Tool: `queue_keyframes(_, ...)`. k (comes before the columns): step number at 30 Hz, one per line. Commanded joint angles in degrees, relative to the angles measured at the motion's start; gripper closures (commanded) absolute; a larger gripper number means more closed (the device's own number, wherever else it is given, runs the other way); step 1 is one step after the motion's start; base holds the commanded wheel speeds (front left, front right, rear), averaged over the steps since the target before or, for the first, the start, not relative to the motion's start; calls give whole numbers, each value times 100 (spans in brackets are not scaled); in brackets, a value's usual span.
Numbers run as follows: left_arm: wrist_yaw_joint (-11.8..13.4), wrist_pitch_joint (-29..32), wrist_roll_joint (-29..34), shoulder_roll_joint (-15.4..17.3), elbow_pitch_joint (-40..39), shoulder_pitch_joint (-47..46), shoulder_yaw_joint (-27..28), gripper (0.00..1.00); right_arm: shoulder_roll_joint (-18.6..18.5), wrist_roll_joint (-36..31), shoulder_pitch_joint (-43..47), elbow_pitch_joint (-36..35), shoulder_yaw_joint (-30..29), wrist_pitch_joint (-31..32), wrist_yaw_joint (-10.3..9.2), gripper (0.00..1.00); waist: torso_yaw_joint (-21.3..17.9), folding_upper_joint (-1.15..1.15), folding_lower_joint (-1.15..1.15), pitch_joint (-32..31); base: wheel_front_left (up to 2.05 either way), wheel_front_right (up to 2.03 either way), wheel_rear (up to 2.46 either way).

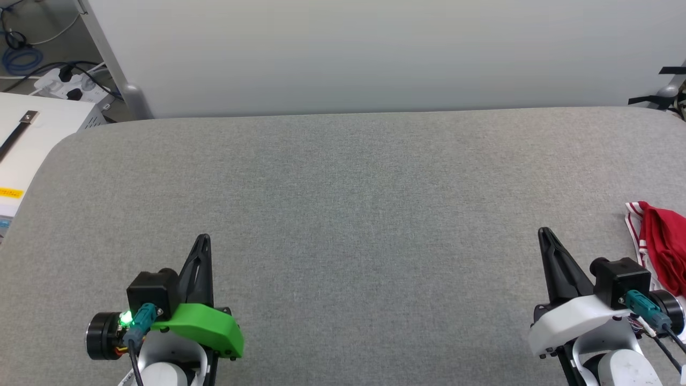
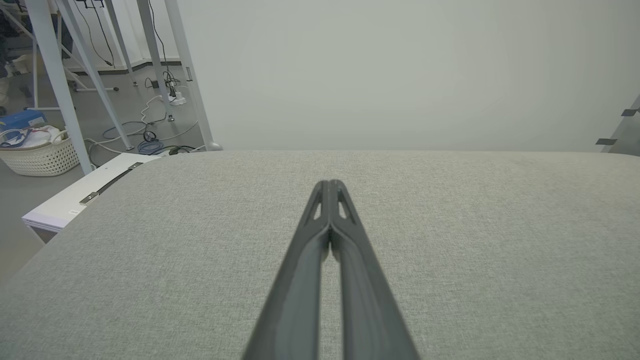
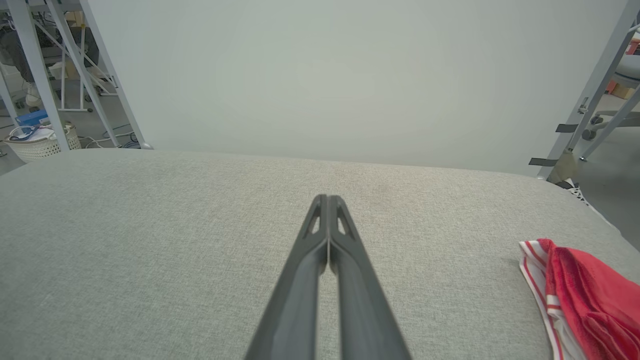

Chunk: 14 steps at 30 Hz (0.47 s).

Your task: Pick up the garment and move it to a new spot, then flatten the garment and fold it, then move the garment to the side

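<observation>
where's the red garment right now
In the head view the garment lies bunched at the far right edge of the grey table, just right of the shut right end effector.

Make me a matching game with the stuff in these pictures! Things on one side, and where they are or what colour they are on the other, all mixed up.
Things:
1. shirt
2. left gripper
3. right gripper
4. basket

Clues:
A. white shell at its base
B. on the floor, past the left end of the table
C. red, bunched up at the table's right edge
D. green shell at its base

Pairs: 1-C, 2-D, 3-A, 4-B
</observation>
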Motion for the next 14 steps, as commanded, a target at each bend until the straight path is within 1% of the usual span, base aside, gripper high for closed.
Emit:
queue_keyframes(1,36,31,75,-30,-46,115,-1,100,22,-84,76,-54,-7,38,-3,100,3,0,0,-4,0,0,0)
queue_keyframes(14,107,178,203,-40,-153,142,-12,100,32,-187,124,-144,-13,183,-3,100,25,0,0,-40,0,0,0)
